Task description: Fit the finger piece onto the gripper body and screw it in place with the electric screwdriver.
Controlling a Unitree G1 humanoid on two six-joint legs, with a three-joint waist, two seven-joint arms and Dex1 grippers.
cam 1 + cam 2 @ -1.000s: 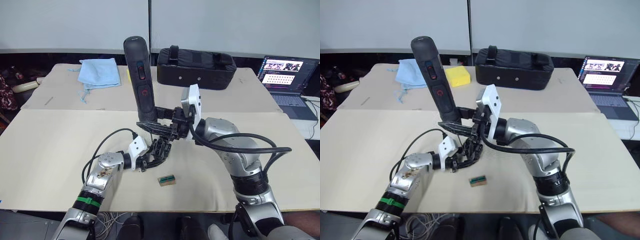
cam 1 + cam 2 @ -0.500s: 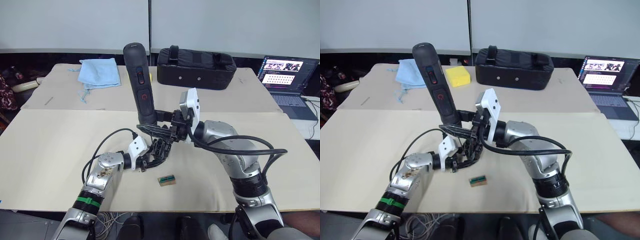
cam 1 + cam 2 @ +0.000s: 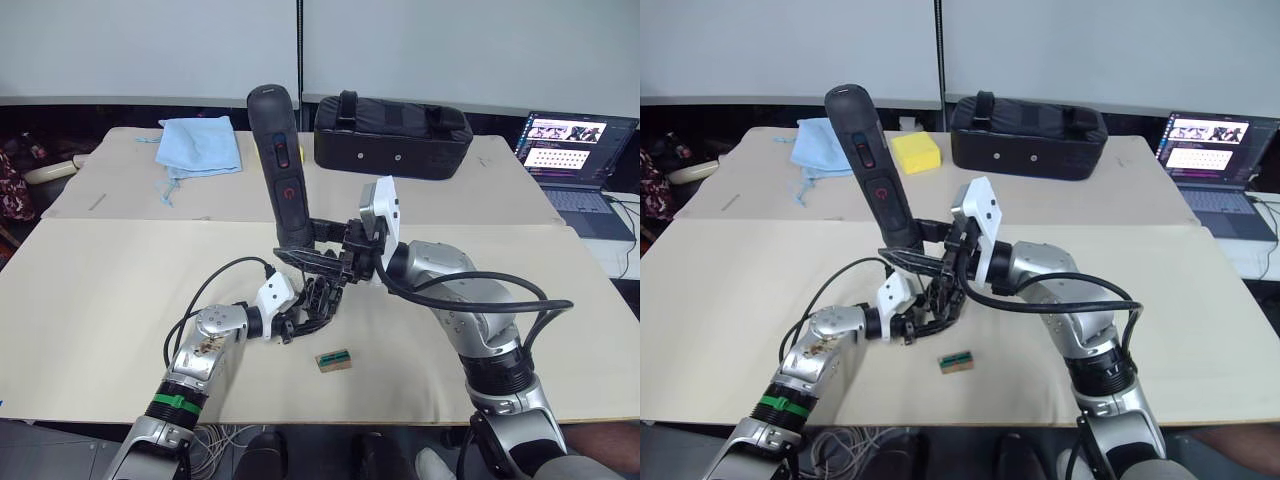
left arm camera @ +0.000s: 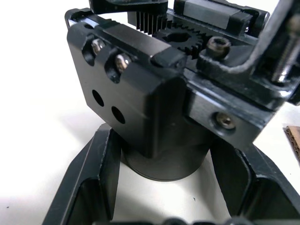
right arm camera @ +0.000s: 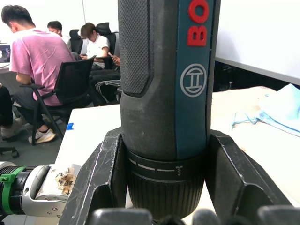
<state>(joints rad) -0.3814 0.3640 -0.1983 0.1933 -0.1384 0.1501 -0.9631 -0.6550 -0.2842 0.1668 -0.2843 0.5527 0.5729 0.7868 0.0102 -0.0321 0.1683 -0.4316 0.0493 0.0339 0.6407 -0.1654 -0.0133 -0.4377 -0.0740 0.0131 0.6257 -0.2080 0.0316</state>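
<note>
We count one electric screwdriver (image 3: 281,170), one gripper body (image 3: 313,303), two robot grippers, one black zipped bag (image 3: 392,134), one blue cloth (image 3: 199,144), one yellow sponge (image 3: 915,152), one laptop (image 3: 573,160) and one small green-topped block (image 3: 333,359) on the table (image 3: 100,290).

The electric screwdriver stands nearly upright at the centre of the frame, leaning a little to the left at its top. The right gripper (image 3: 300,243) is clamped around its lower barrel, one finger on each side in the right wrist view. Just below, the gripper body sits on the table, and the left gripper (image 3: 297,321) grasps its rounded base from the lower left, fingers (image 4: 93,173) pressed to both sides. We cannot pick out the finger piece on its own amid the black parts.

Against the frame from a second ago, the screwdriver and right gripper sit slightly lower and closer to the gripper body. The left gripper and gripper body have not shifted.
</note>
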